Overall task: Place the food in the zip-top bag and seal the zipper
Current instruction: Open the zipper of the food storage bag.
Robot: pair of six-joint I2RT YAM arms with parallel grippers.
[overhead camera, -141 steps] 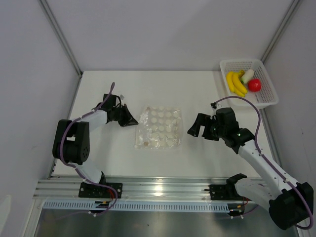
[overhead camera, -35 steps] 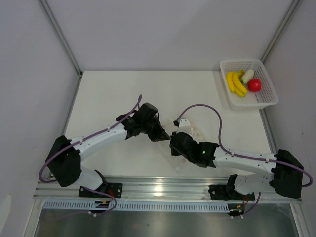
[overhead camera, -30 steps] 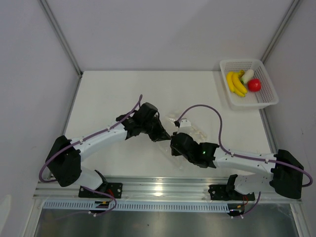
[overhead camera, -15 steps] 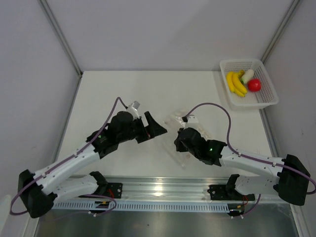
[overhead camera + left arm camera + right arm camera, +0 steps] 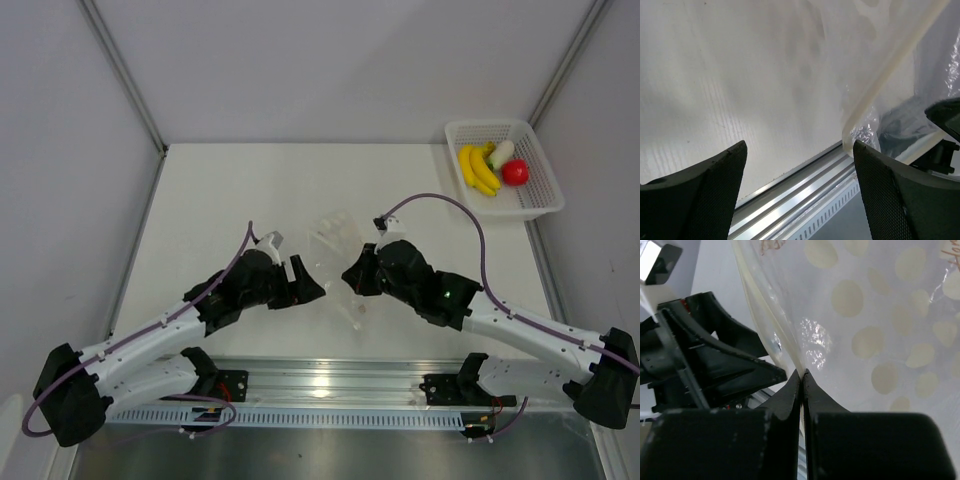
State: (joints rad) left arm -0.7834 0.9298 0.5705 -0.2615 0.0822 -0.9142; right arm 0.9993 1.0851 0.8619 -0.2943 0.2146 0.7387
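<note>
The zip-top bag (image 5: 333,240) is clear with pale dots and hangs crumpled above the table's middle. My right gripper (image 5: 349,278) is shut on its edge; the right wrist view shows the jaws (image 5: 802,376) pinched on the zipper strip (image 5: 765,305). My left gripper (image 5: 312,287) stands open just left of the bag, holding nothing. In its own view the fingers (image 5: 799,192) are wide apart, with the bag (image 5: 905,60) and zipper (image 5: 890,70) to their right. The food lies apart in the basket: banana bunch (image 5: 478,170), red fruit (image 5: 515,172), radish (image 5: 501,153).
A white mesh basket (image 5: 548,205) sits at the far right corner of the white table. Grey walls close in the back and sides. A metal rail (image 5: 320,385) runs along the near edge, also seen below the left fingers (image 5: 800,200).
My left gripper has opened, let go of the bag and drawn back left toward the near edge. My right gripper, now shut on the bag, has lifted it a little farther away.
</note>
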